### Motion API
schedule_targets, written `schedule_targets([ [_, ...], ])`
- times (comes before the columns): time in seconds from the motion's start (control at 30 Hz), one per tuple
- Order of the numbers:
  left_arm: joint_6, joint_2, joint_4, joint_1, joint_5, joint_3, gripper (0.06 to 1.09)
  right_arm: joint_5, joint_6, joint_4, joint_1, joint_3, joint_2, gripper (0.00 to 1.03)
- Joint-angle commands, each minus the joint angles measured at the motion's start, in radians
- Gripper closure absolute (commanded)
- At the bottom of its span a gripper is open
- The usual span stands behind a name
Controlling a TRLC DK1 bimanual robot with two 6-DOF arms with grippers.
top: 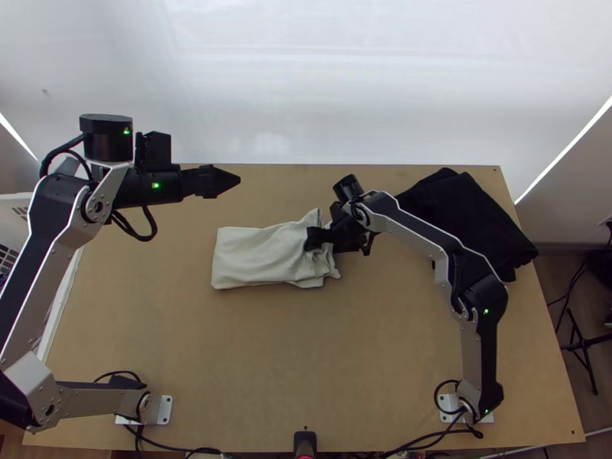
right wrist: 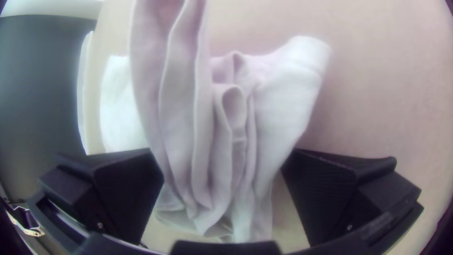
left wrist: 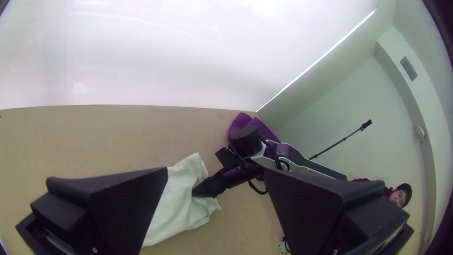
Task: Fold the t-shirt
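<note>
The off-white t-shirt [top: 256,256] lies folded into a narrow strip at mid-table, its right end loose and ruffled. My right gripper [top: 312,239] is over that right end; in the right wrist view the same gripper [right wrist: 223,160] stands open, with upright folds of the shirt [right wrist: 203,123] between its spread fingers. My left gripper [top: 228,181] hangs above the table's far part, beyond the shirt and apart from it. Through the left wrist view, this gripper [left wrist: 215,172] is open and holds nothing, while the shirt [left wrist: 181,208] shows beyond its fingers.
A black cloth [top: 478,218] lies heaped at the table's far right corner, behind the right arm. At the left edge stands a white basket [top: 65,298]. Bare wood [top: 291,352] extends between the shirt and the near edge.
</note>
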Motion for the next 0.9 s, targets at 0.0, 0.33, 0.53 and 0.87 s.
schedule_targets([
  [0.0, 0.001, 0.006, -0.006, 0.016, 0.001, 0.006, 0.1, -0.031, 0.015, 0.024, 0.003, 0.032, 0.049, 0.04],
  [0.33, 0.009, 0.004, -0.015, 0.042, 0.001, 0.009, 0.1, -0.001, 0.044, 0.026, 0.104, 0.124, 0.083, 0.49],
  [0.53, 0.01, 0.006, -0.015, 0.058, 0.001, 0.007, 0.1, 0.034, 0.043, 0.04, 0.1, 0.055, -0.048, 1.0],
  [0.87, 0.013, 0.014, -0.012, 0.108, 0.029, 0.007, 0.1, -0.044, 0.184, 0.031, -0.107, 0.07, -0.371, 1.0],
])
